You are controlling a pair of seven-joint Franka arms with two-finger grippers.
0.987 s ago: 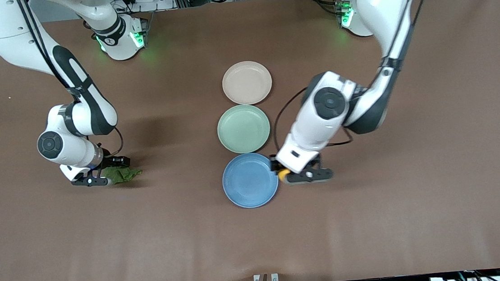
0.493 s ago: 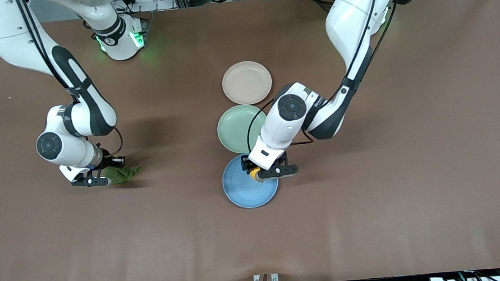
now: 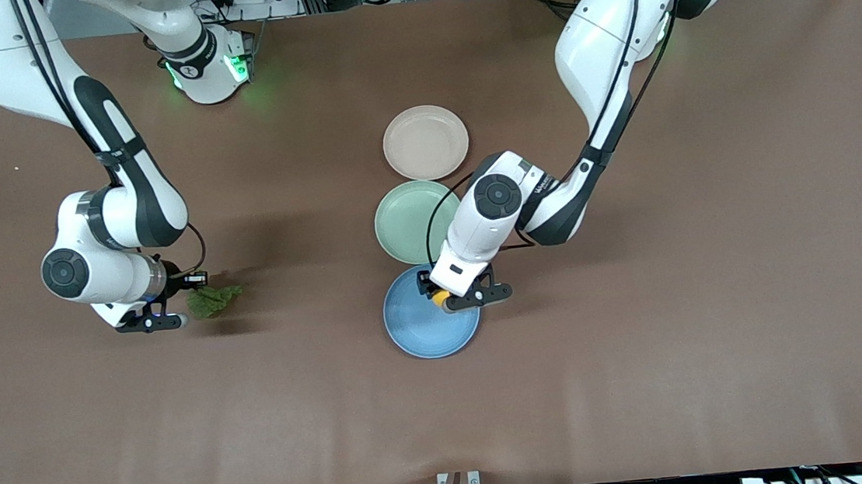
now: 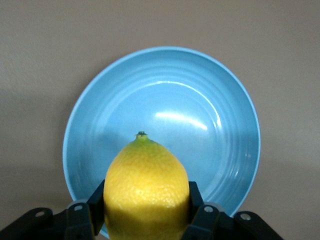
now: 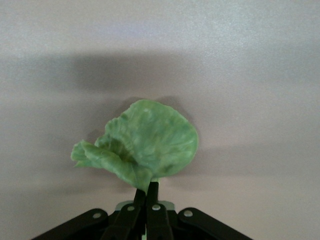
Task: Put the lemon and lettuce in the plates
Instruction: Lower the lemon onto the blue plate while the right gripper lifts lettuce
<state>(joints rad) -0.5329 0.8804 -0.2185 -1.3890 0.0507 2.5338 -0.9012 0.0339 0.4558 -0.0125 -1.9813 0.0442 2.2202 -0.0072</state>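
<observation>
My left jaws (image 3: 461, 299) are clamped on the lemon (image 3: 442, 299), one finger on each flank, and hang over the blue plate (image 3: 423, 328) near its rim on the side toward the left arm's end of the bench. In the left wrist view the lemon (image 4: 146, 192) sits with its pointed tip out ahead of the fingers, long axis running toward the plate's middle, blue plate (image 4: 220, 105) directly under it. That is the relation that counts: plate centre lies straight ahead of the tip, so my guess is a small push inward, then lower and let go. Dropping at the rim risks a roll off onto the bench (image 3: 643, 348).

My right jaws (image 3: 151, 322) are pinched nearly closed on the lettuce (image 3: 211, 299), gripping only its edge; the right wrist view shows the lettuce (image 5: 145, 145) fanned out ahead of the fingers, clear of the bench. It is over bare bench toward the right arm's end, well apart from all three plates. The beige plate (image 3: 425, 142) sits farthest from the front camera, with the green plate (image 3: 410, 224) between it and the blue one. Blue is taken by the lemon, so lettuce likely goes to beige; the left gripper is the nearer one to that plate, though. Thin grip, leaf could slip in transit.
</observation>
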